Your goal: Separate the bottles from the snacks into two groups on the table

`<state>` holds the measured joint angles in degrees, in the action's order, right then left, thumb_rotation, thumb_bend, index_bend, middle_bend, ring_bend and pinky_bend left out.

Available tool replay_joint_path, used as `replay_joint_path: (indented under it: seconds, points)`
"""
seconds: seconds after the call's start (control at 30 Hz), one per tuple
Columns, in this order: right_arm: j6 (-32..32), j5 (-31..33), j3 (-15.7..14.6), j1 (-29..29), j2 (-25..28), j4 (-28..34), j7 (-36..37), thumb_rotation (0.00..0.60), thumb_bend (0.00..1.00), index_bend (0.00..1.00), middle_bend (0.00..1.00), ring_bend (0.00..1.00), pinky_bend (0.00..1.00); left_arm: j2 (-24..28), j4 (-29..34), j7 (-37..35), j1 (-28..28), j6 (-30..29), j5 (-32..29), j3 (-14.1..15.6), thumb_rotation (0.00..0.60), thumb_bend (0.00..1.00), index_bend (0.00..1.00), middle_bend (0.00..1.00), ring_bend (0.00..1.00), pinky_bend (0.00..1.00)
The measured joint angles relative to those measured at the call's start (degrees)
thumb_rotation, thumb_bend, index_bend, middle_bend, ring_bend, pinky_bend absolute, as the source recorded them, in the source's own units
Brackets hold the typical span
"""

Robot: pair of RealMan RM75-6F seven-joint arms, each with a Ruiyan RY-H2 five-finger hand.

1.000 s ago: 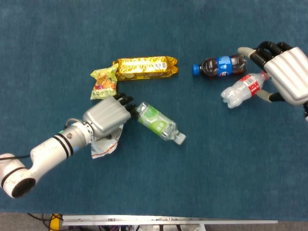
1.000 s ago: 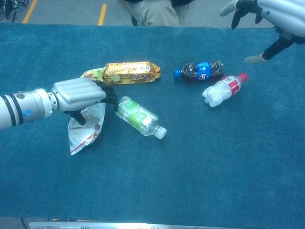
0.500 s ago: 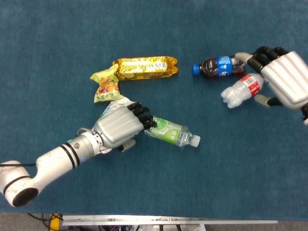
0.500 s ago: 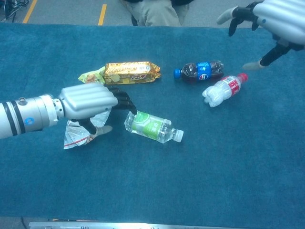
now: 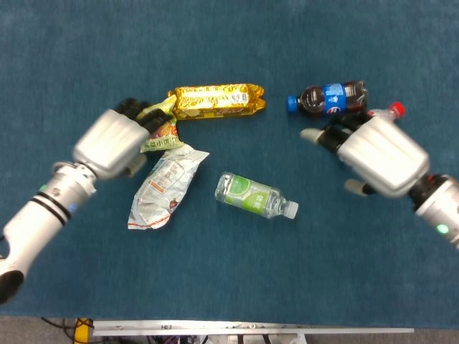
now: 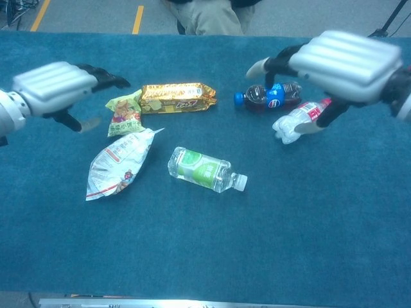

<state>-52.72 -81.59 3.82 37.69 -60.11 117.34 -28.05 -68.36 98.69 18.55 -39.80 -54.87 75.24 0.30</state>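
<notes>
Your left hand [image 6: 54,86] hangs above the far left of the bench [image 5: 229,287] with its fingers spread and nothing in it, over the small green-yellow snack bag [image 5: 161,132]; your right hand [image 5: 373,154] is likewise empty and spread, hovering over the clear bottle with the red label [image 6: 297,122], which the head view mostly hides. The snacks already lie together on the left: the gold foil pack [image 5: 217,100], the small bag touching its end, and the white crinkled pouch [image 5: 163,188] just below. The cola bottle [image 5: 326,97] and the clear bottle sit close together on the right. The odd one out is the green-label bottle [image 5: 254,195], lying on its side near the middle, beside the white pouch and well apart from the other bottles; I judge that moving it rightward is what remains. It looks like thin clear plastic, so expect it to be light if near empty, smooth, and ready to roll or skid across the blue cloth when nudged. Take it around the labelled body rather than the narrow cap end, with fingers across its width, and squeeze gently, since a thin wall may buckle. Your right hand is nearer to it. The pouch and bags are soft and crinkly and will deform under a push, so keep clear of them while reaching.
</notes>
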Motion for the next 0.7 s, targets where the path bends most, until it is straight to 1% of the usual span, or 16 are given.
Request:
replay_joint_path:
  seconds: [0.13, 0.23, 0.37, 0.43, 0.57, 0.7]
  points:
    - [2.0, 3.1, -0.1, 1.8, -3.2, 0.8, -5.5, 0.6, 0.08, 0.18, 0.34, 0.24, 0.36, 0.6, -0.7, -0.4, 1.8, -2.3, -1.0, -0.7, 0.6, 0.4, 0.08, 0.14, 0.11, 0.14]
    - [2.8, 7.2, 0.0, 3.3, -6.2, 1.2, -10.7, 0.6, 0.04, 0.16, 0.33, 0.24, 0.36, 1.1, -1.3, -0.7, 2.6, -3.2, -1.6, -1.1, 0.6, 0.4, 0.08, 0.14, 0.11, 0.14]
    - [2.5, 14.3, -0.4, 5.6, -10.6, 1.8, -19.1, 0.6, 0.0, 0.12, 0.31, 0.24, 0.36, 2.0, -1.9, -0.9, 3.5, -4.2, -1.8, -1.4, 0.6, 0.4, 0.08, 0.14, 0.11, 0.14]
    - [1.7, 17.5, -0.7, 6.6, -12.8, 2.0, -23.0, 0.6, 0.0, 0.11, 0.3, 0.23, 0.36, 2.3, -2.1, -1.3, 3.8, -4.4, -1.9, -1.6, 0.6, 0.4, 0.08, 0.14, 0.11, 0.14]
    - [-1.8, 25.4, -1.8, 8.8, -19.0, 1.9, -31.3, 0.6, 0.0, 0.07, 0.28, 0.22, 0.36, 2.9, -2.6, -2.4, 4.5, -4.8, -1.7, -1.9, 0.6, 0.4, 0.08, 0.14, 0.11, 0.14]
    - [-6.6, 29.4, -2.9, 10.4, -24.8, 1.1, -36.6, 0.6, 0.0, 0.05, 0.27, 0.21, 0.36, 3.2, -2.9, -3.0, 4.9, -4.7, -1.1, -1.9, 0.6, 0.4, 0.08, 0.14, 0.11, 0.14]
